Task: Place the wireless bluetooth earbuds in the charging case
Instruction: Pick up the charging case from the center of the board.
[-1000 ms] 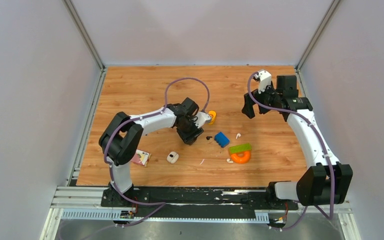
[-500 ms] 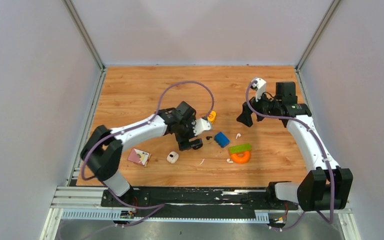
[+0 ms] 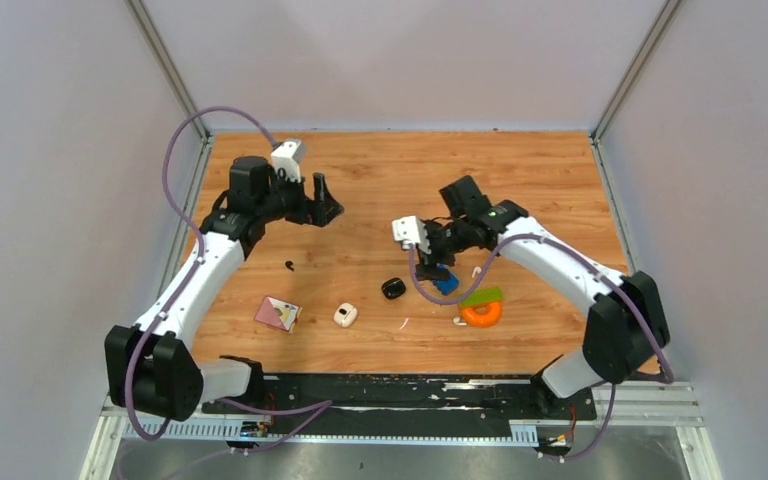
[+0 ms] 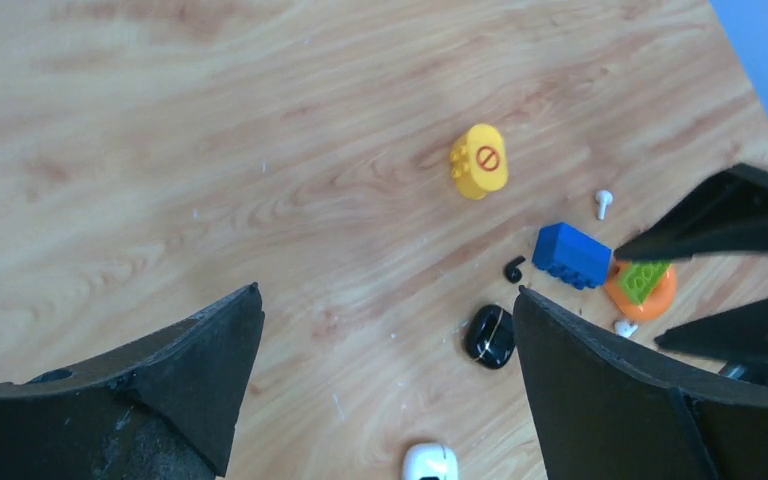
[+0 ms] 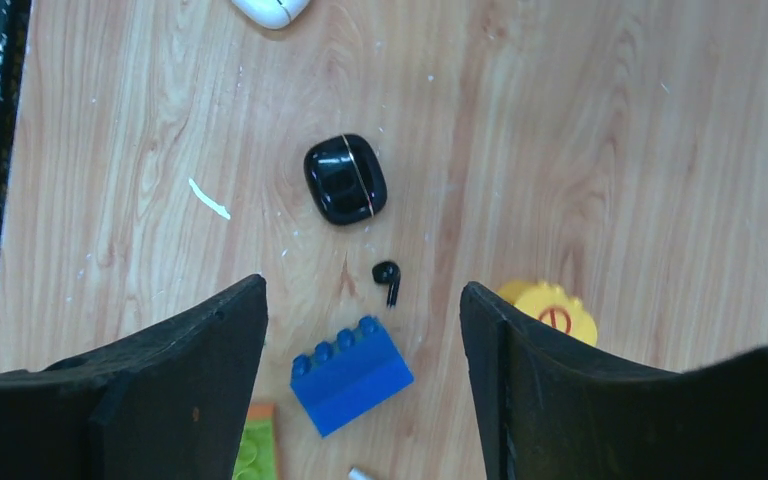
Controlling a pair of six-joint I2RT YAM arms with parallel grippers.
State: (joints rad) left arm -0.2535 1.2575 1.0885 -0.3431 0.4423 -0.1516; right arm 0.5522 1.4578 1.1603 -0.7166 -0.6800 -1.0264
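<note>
Jaws of right gripper (image 5: 360,292) are spread wide, nothing gripped. Black earbud (image 5: 388,280) is seen loose on the wood between them, just beside black charging case (image 5: 345,179) and blue brick (image 5: 351,375). Left gripper (image 4: 388,295) is likewise wide open and empty, well apart. Small dark item (image 3: 289,265), possibly another earbud, is noted left of the case.

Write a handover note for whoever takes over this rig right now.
Left tool: open, empty, high at the far left.
Right tool: open, empty, above a black earbud beside the blue block.
A likely second black earbud lies loose left of centre; a white earbud right of the blue block, another white earbud beside the orange ring.
Black case and white case both look shut.
Done: nothing inserted. Left: open the cases, seat all four earbuds.
</note>
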